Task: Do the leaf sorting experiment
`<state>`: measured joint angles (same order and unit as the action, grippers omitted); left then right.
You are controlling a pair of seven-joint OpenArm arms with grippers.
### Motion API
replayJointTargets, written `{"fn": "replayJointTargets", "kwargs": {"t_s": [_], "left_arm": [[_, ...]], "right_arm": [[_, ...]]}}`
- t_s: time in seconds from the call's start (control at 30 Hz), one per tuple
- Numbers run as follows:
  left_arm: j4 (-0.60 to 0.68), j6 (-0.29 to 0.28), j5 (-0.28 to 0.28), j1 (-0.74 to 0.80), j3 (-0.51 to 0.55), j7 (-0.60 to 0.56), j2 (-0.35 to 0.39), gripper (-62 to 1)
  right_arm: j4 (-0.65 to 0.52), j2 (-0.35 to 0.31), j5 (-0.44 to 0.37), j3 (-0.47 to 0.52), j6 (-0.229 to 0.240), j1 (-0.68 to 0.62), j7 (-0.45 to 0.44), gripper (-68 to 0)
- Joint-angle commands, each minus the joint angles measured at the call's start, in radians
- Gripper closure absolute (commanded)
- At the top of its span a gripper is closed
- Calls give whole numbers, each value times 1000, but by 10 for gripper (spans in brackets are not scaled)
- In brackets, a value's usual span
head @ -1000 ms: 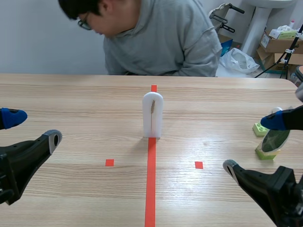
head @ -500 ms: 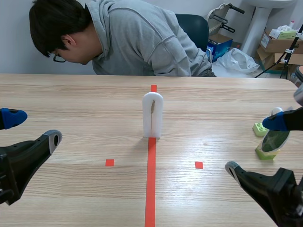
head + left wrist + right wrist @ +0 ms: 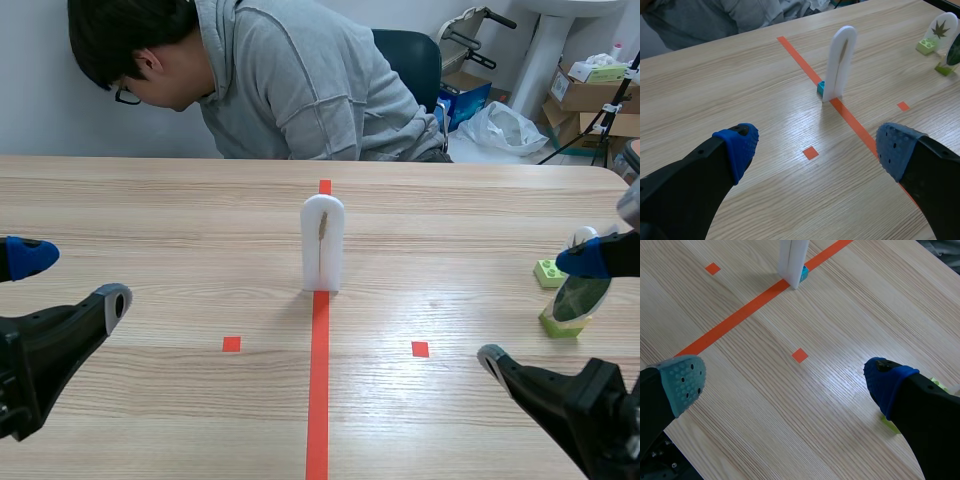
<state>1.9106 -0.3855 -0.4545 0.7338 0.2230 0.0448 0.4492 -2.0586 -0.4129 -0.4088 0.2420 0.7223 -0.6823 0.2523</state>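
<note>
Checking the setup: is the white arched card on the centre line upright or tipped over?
Upright. The white arched card stands vertical on the orange tape line, rounded end up, in both the scene and left wrist views.

Observed: left tool [image 3: 815,145] – thick black fingers, blue dotted pads [image 3: 737,145]. On right tool [image 3: 787,377] – same black fingers; one pad grey-green [image 3: 682,382], other blue [image 3: 885,380].
</note>
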Motion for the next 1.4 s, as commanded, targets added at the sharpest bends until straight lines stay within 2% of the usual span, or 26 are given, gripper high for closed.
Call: {"fn": "replayJointTargets", "kwargs": {"t_s": [0.0,0.3,0.47,0.6,0.73,0.87,1.0,1.23,1.37], "left_arm": [[14,-2,-13,-3,2,-16,-5,-510],[14,-2,-13,-19,2,11,-5,-510],[14,-2,-13,-21,2,17,-5,-510],[14,-2,-13,-20,2,17,-5,-510],[14,-2,-13,-20,2,17,-5,-510],[14,-2,-13,-20,2,29,-5,-510],[14,-2,-13,-20,2,29,-5,-510],[14,-2,-13,-20,2,32,-5,-510],[14,-2,-13,-19,2,36,-5,-510]], "right_arm": [[1,-16,-11,11,1,-2,-6,-679],[1,-16,-10,11,1,-2,18,-679],[1,-18,-10,11,0,1,65,-679],[3,-68,-10,-2,-12,29,68,-679],[25,-159,-9,-47,-76,114,72,-679],[123,-244,-2,-149,-132,266,72,-679],[282,-280,-2,-303,-134,471,56,-679],[539,-270,-3,-619,-140,838,12,-679],[658,-216,9,-773,-140,997,10,-679]]}}
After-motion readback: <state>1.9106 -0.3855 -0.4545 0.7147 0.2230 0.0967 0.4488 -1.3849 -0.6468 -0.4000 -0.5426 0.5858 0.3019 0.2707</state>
